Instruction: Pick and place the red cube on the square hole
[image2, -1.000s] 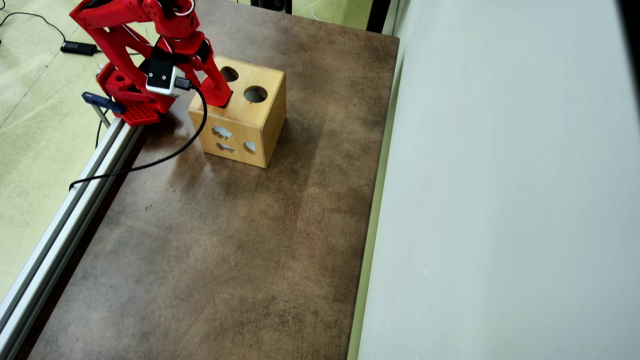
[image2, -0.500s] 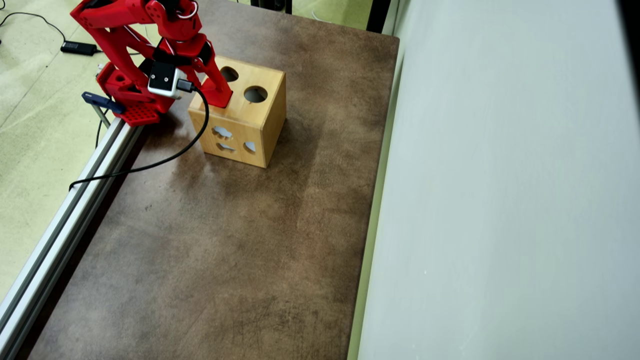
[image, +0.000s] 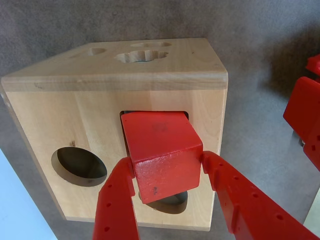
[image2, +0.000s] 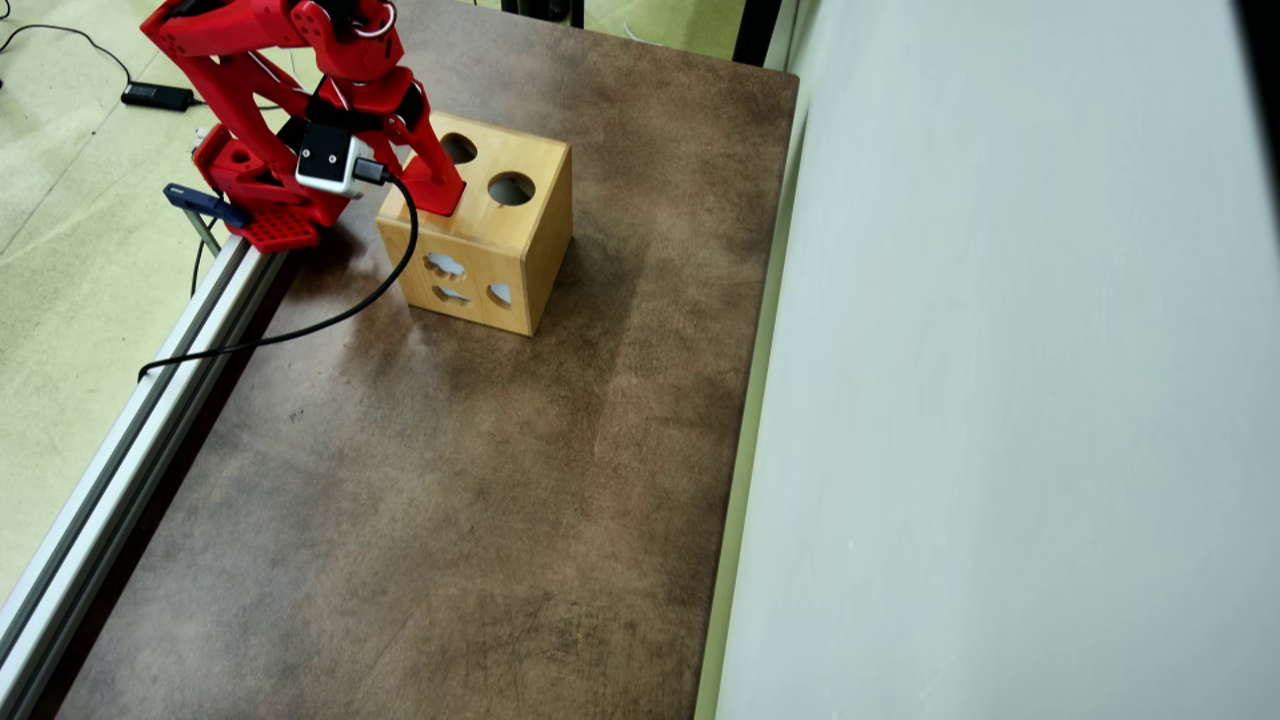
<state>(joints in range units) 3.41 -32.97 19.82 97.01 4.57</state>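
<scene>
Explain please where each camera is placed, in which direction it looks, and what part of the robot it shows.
Wrist view: rides on the arm just behind the fingers, facing the wooden box close up; both red fingers hold the red cube at the square hole.
Overhead view: fixed high above, looking down on the brown table; the whole red arm shows at upper left, bent over the box.
Shared: the box and the arm's fingers; the cube itself is hidden from above.
</scene>
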